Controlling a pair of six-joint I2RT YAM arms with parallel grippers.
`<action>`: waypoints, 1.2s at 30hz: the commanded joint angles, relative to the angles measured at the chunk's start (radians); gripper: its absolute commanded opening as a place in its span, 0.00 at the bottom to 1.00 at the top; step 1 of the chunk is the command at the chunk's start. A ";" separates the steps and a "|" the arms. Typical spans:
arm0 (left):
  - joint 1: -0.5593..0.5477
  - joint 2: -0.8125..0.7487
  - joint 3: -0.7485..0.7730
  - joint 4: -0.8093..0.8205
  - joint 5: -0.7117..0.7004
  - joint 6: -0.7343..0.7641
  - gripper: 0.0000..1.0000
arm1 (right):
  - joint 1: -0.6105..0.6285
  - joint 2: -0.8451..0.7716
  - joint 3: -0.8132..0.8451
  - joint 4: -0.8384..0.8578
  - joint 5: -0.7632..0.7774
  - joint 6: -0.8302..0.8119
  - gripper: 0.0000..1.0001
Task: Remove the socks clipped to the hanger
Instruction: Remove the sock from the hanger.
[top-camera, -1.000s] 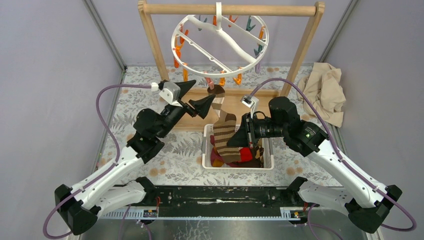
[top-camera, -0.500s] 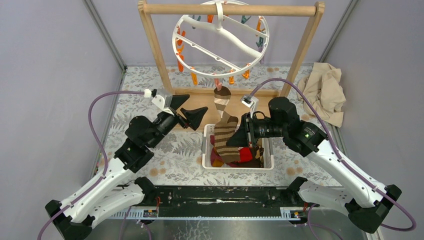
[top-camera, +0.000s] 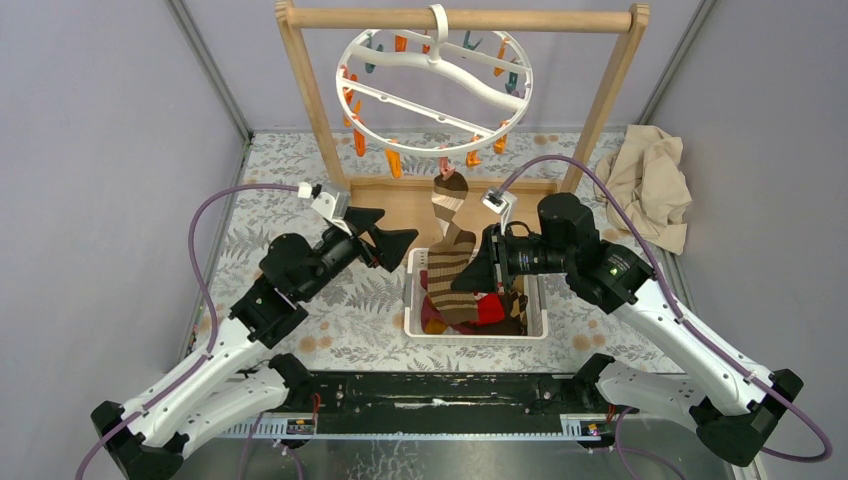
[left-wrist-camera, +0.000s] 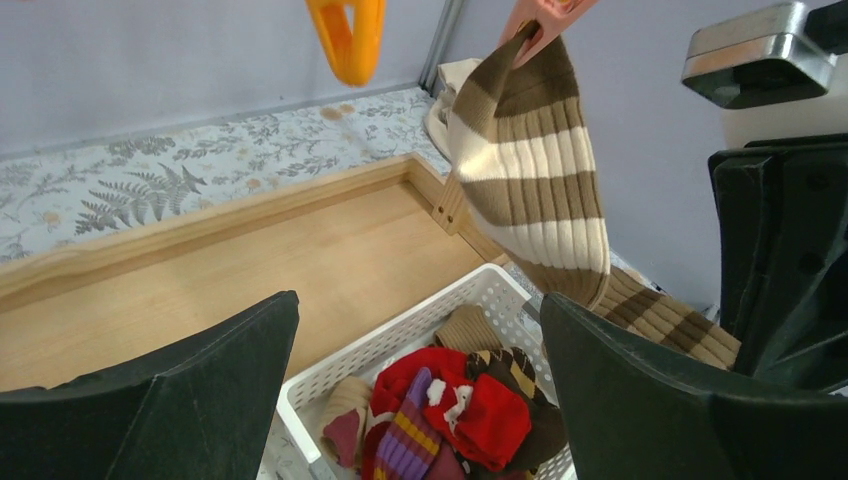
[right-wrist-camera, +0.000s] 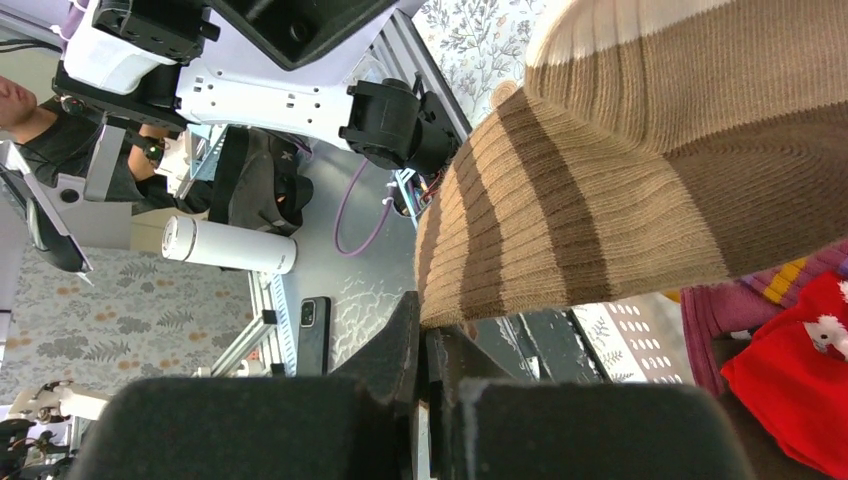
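Above floral tabletop (top-camera: 345, 310), brown-striped sock (top-camera: 447, 262) hangs from pink clip (top-camera: 444, 166).

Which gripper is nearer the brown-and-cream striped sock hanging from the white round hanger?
Right. The right gripper has its jaws shut on the brown-and-cream striped sock low down; the left gripper sits open to its left, apart.

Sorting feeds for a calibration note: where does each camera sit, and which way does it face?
Top external: above, behind the bases, looking down at hanger, striped sock, basket; both arms show.
Left wrist: on left arm, facing the sock past its open left claw.
Right wrist: on right arm, looking along its shut right claw pinching the sock.
All three share the striped sock.
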 joint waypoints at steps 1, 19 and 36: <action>-0.004 -0.027 -0.016 -0.011 -0.018 -0.041 0.99 | -0.004 -0.001 0.006 0.051 -0.039 0.010 0.00; -0.004 0.056 -0.043 0.059 0.068 -0.147 0.99 | -0.004 0.010 -0.010 0.081 -0.042 0.022 0.00; -0.024 0.183 0.089 0.237 0.084 -0.082 0.98 | -0.003 0.012 -0.028 0.097 -0.038 0.035 0.00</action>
